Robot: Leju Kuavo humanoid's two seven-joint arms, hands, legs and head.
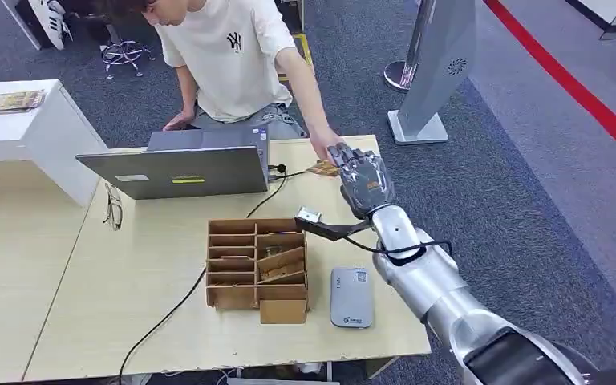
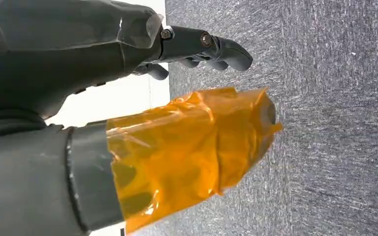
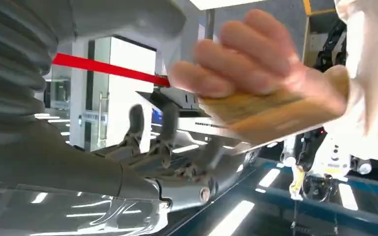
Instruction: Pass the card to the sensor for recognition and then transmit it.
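Here, light wood table [image 1: 64, 321]; grey carpet [image 1: 529, 184], red stripe [image 1: 585, 96].

This looks like an office or a demonstration hall. The floor is grey carpet [image 1: 513, 184] with a red line [image 1: 577, 88] across it. A light wooden table [image 1: 88, 313] carries an open grey laptop [image 1: 180, 170], a black cable [image 1: 172, 309] and a brown cardboard organiser box [image 1: 257, 263]. Behind it sit a white desk [image 1: 28, 132], a grey standing kiosk [image 1: 437, 68] and a wheeled office chair base [image 1: 122, 53].
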